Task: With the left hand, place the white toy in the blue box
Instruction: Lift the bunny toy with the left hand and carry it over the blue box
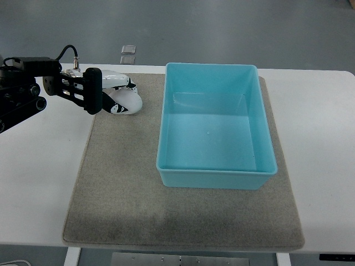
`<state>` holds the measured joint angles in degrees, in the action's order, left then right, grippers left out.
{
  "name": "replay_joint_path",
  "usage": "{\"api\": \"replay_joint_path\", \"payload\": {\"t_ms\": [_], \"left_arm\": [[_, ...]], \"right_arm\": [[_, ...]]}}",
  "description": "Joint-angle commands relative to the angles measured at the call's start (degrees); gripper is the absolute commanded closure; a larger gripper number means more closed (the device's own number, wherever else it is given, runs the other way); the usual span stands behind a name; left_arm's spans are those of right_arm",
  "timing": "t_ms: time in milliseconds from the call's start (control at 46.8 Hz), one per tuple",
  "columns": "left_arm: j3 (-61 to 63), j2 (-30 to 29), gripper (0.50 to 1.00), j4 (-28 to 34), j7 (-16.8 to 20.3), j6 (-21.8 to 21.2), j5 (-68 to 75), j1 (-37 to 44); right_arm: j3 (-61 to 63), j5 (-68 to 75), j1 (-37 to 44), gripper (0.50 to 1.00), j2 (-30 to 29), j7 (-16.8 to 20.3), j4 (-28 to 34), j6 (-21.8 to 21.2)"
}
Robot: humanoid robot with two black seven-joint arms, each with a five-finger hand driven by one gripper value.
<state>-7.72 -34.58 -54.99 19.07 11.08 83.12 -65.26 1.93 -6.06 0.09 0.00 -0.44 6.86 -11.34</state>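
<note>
Top view has the blue box (216, 124) sitting open and empty on the grey mat (183, 216), so I'll use that as my reference for everything. The white toy (123, 97) is just left of the box, level with its far end, resting on the mat's far-left corner and clear of the box wall. The left robot hand (105, 91) comes in from the left edge and looks wrapped around the toy, dark fingers (93, 90) clamped on the side away from the box. I'd call it a grasp, though I can't tell if the toy is off the mat yet.

Makes sense to grab it from that side, since it leaves the path toward the box clear.

Orientation: the toy's long axis seems to run roughly left-right, with its rounded white end pointing toward the box. Details are too small to say more.

No right arm visible.
</note>
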Motion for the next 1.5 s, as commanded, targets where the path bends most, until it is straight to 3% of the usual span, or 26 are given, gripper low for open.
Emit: {"api": "replay_joint_path", "payload": {"t_ms": [0,257,684,984,1412,1476], "left_arm": [[0.1,-0.6,1.000,-0.2,0.1,0.2,0.0,-0.3],[-1.0,-5.4,1.000,-2.1,0.9,0.1,-0.1,-5.8],[-2.5,-7.7,1.000,-17.8,2.6,0.2,-0.2,-10.2],[-1.8,-0.1,1.000,-18.3,2.4,-0.1,0.0,-10.7],[-1.5,5.6,1.000,-15.7,2.2,-1.8,0.2,-7.3],[-1.5,5.9,0.898,-15.7,2.2,-2.6,0.2,-6.7]], "right_arm": [[0.0,0.0,0.0,0.564,0.0,0.0,0.0,0.0],[0.0,0.0,0.0,0.564,0.0,0.0,0.0,0.0],[0.0,0.0,0.0,0.564,0.0,0.0,0.0,0.0],[0.0,0.0,0.0,0.564,0.0,0.0,0.0,0.0],[0.0,0.0,0.0,0.564,0.0,0.0,0.0,0.0],[0.0,0.0,0.0,0.564,0.0,0.0,0.0,0.0]]}}
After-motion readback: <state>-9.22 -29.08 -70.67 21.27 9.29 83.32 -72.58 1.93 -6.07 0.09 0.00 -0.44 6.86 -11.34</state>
